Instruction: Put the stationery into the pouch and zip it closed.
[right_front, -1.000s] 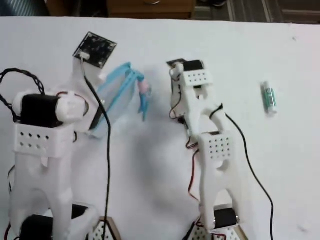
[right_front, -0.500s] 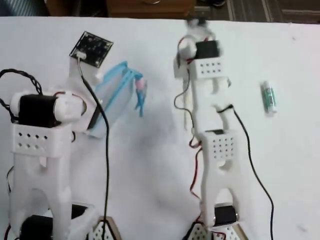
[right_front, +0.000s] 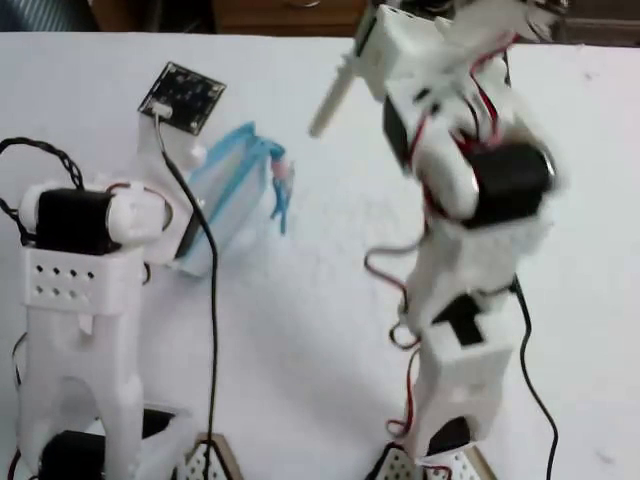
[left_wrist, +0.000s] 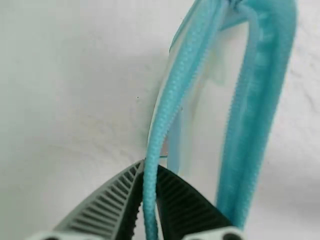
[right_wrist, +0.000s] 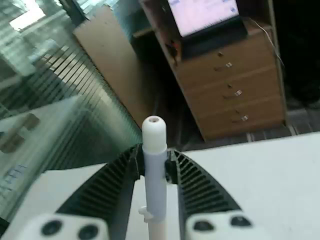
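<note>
While the white counter (right_front: 300, 330) looks as it did a second ago, my right arm (right_front: 470, 200) has made the big move. It was folded low near the pouch (right_front: 225, 195), and it is now reared up tall toward the counter's far edge, well apart from the pouch. My left arm (right_front: 80, 260) has hardly stirred. The blue pouch lies on its side where it was, mouth gaping, and my left fingers (left_wrist: 115, 200) are pinched on one zip edge to keep it that way. My right fingers (right_wrist: 200, 185) are clamped on a white pen (right_front: 333, 98), which juts out past their tips, high in the air and pointing toward the pouch side. A small pink bit (right_front: 284, 172) sits at the pouch's mouth; I can't tell what it is. I read this as the pen lifted but not yet delivered. It has to come down and be lined up with the opening, and zipping is a long way off.
</note>
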